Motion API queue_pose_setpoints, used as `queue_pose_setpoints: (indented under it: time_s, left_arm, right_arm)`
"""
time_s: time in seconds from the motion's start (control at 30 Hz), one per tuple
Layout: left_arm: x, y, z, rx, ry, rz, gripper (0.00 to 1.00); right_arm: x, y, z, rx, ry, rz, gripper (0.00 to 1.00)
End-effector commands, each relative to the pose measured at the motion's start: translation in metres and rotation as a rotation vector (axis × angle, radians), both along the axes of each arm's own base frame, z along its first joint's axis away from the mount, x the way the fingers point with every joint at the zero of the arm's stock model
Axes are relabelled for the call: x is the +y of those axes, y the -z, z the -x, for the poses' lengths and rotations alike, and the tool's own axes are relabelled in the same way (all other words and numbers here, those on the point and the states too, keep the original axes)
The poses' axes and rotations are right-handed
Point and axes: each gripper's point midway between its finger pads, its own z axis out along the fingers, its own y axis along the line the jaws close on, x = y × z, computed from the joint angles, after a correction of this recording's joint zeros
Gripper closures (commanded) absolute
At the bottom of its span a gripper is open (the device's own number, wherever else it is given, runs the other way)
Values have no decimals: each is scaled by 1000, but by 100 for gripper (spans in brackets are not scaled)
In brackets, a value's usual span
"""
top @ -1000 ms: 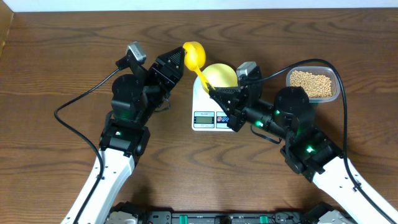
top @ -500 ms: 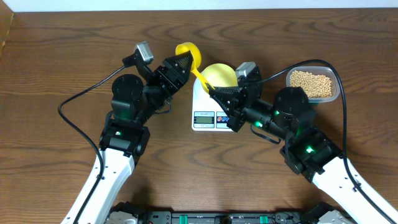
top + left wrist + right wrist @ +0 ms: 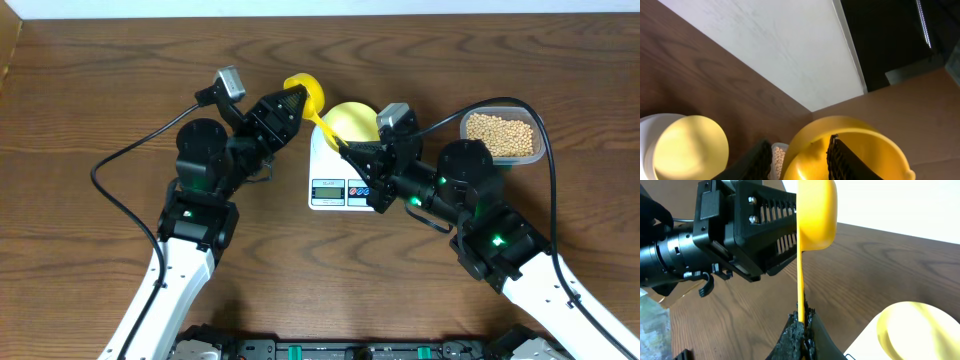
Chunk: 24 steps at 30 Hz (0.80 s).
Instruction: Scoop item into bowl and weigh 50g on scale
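Closest in, the scale (image 3: 324, 163) sits on the wood surface (image 3: 100, 100), display at its 6 o'clock edge. The right gripper (image 3: 345, 148) is high above it, jaws clamped on the handle of the yellow scoop (image 3: 308, 93). The bowl (image 3: 352, 120) rides on the scale's far end. The scoop head hangs at the bowl's 10 o'clock. The left gripper (image 3: 799, 155) is right on it, jaws apart and straddling the rim. The beans (image 3: 500, 133) are in the clear tub (image 3: 537, 152), 3 o'clock of the bowl.
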Motion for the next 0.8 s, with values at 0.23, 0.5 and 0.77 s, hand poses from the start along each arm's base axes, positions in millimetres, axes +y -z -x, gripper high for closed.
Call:
queue_pose_setpoints:
  time_s: [0.23,0.5,0.77]
  left_arm:
    - [2,-8,0,-30,-1,-10,67]
    - [5,-8,-2,-40,-14,-24,72]
    - [5,-8,-2,-39,-14,-24,78]
  right_arm:
    - [-5,-28,6,-83,3,-19,99]
    - [-7,-23,9,-63,5,-2,99]
    - [-8,-18,10,-46,3,9,99]
